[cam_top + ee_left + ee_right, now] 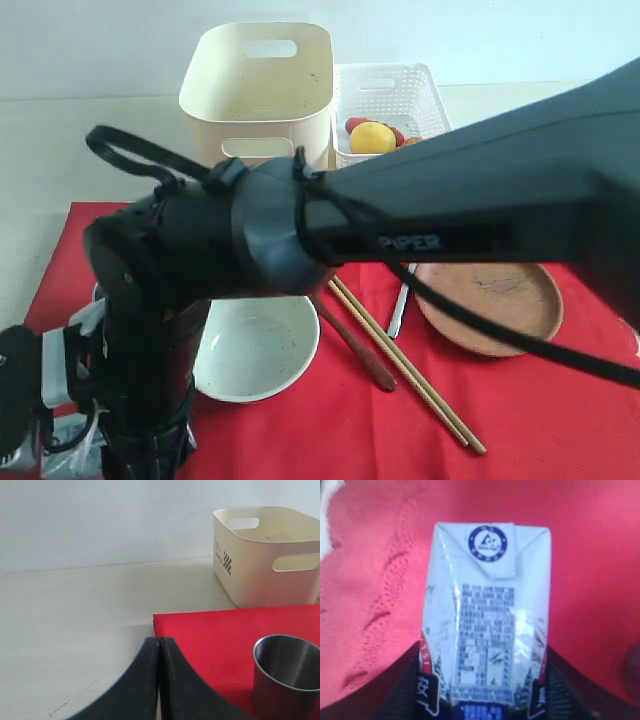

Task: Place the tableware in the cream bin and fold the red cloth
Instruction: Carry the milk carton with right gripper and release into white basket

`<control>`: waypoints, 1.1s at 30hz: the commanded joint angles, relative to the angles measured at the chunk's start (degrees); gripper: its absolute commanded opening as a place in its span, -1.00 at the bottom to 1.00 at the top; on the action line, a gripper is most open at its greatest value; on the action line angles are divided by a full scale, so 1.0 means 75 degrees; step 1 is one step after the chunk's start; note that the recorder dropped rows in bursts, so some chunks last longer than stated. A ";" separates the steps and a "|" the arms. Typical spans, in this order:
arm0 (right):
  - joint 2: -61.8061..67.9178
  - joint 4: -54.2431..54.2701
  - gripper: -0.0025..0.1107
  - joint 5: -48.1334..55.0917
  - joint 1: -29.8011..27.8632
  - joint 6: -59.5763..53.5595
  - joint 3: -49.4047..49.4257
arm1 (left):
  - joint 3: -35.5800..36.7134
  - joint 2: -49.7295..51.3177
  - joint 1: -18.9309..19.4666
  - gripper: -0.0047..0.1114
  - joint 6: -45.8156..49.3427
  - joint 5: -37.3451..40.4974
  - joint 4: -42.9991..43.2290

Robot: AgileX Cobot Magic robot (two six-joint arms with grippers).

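My right gripper (482,667) is shut on a small blue-white milk carton (487,605), one finger on each side of it, above the red cloth (590,555). Its arm (300,230) reaches across to the cloth's left front. My left gripper (159,645) is shut and empty above the table, short of the cloth and the steel cup (287,672). On the cloth (330,430) lie the pale bowl (255,350), dark spoon (355,350), chopsticks (410,370), knife (400,305) and brown plate (490,305). The cream bin (258,95) stands behind.
A white perforated basket (385,100) holding a lemon (372,137) and other food stands to the right of the cream bin (265,555). A pale tabletop (75,620) lies left of the cloth. My right arm hides the cup in the exterior view.
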 commanded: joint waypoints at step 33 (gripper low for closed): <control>-0.1586 -0.0081 -0.96 -0.2282 -0.5649 0.2551 -0.0132 | 0.0003 -0.0046 -0.0033 -0.88 -0.0040 -0.0031 0.0034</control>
